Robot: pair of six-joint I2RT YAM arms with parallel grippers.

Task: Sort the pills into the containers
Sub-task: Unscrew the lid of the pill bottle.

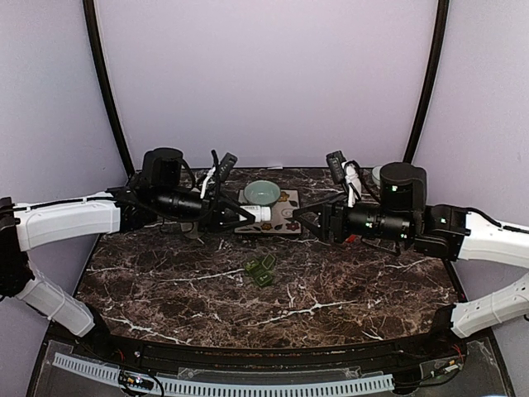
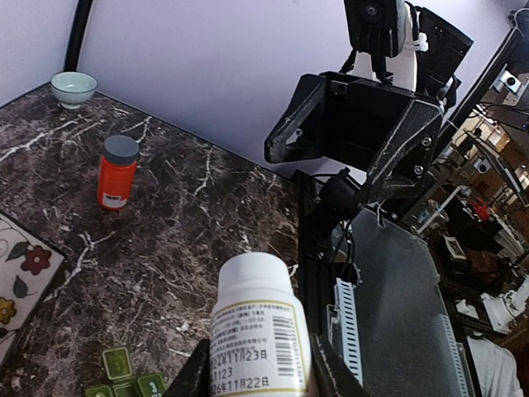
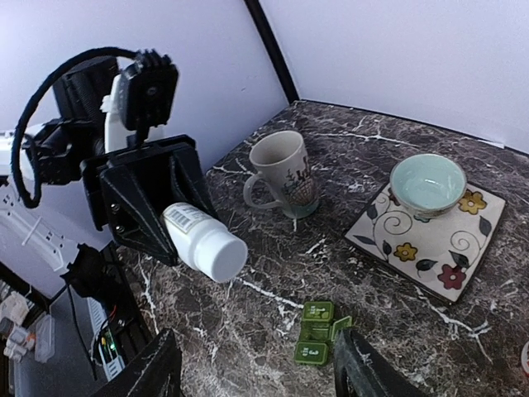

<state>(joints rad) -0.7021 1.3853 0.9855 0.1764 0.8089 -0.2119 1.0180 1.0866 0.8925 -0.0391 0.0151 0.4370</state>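
Note:
My left gripper [image 1: 240, 213] is shut on a white pill bottle [image 1: 258, 213] with its white cap on, held sideways above the table; the bottle is at the bottom centre of the left wrist view [image 2: 260, 331] and shows in the right wrist view [image 3: 202, 240]. The dark green pill box [image 1: 259, 270] lies on the marble below and between the grippers, its middle lid open [image 3: 318, 332]; its corner shows in the left wrist view [image 2: 124, 376]. My right gripper [image 1: 307, 223] is open and empty, facing the bottle's cap from the right, above the pill box [image 3: 256, 372].
A pale green bowl [image 1: 261, 193] sits on a floral tile [image 1: 285, 219] at the back centre. A mug [image 3: 281, 174] stands left of the tile. An orange bottle [image 2: 117, 172] with a grey cap and a small bowl [image 2: 73, 87] stand at the right.

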